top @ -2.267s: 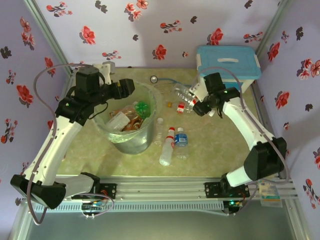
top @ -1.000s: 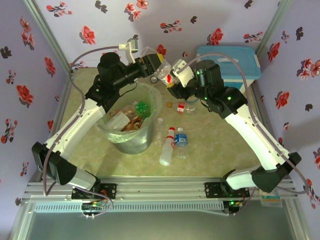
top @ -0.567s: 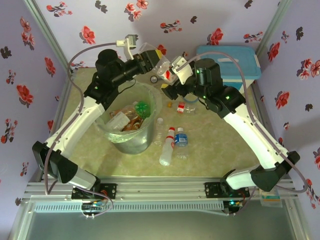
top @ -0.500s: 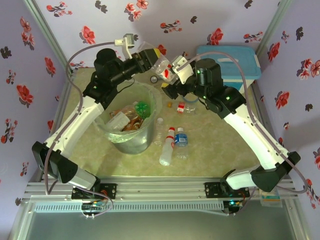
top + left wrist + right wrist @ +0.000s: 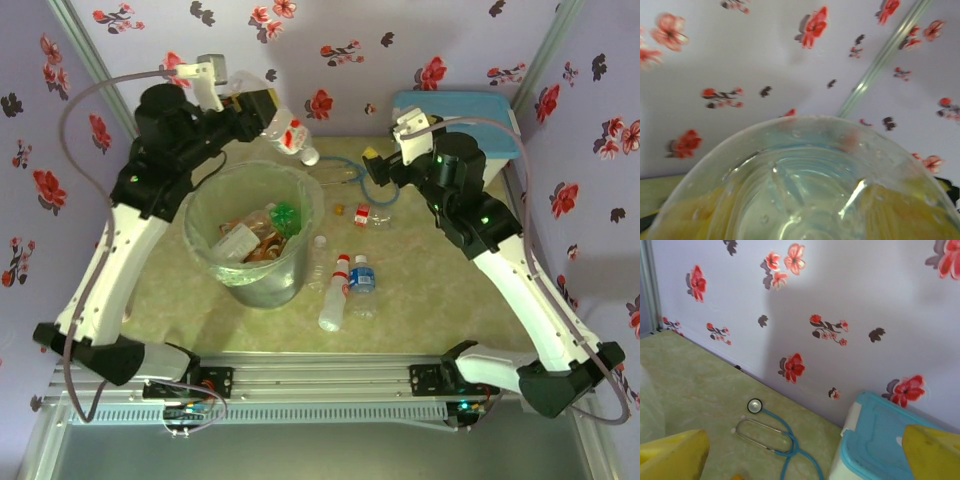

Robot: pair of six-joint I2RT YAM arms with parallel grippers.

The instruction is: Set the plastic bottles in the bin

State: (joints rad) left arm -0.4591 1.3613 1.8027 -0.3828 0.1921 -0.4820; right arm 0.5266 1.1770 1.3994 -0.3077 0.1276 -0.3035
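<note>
Pinching a probably light, crushable clear red-labelled plastic bottle (image 5: 288, 131) by its base, the left end effector (image 5: 268, 108) holds it over the one-o'clock rim of the translucent grey bin (image 5: 255, 290); the right end effector (image 5: 375, 170) gapes empty.

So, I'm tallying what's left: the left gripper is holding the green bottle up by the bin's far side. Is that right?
Not quite. The left gripper is holding a clear bottle with a red-and-white label up by the far side of the bin. The green bottle already lies inside the bin. The top external view shows it.
</note>
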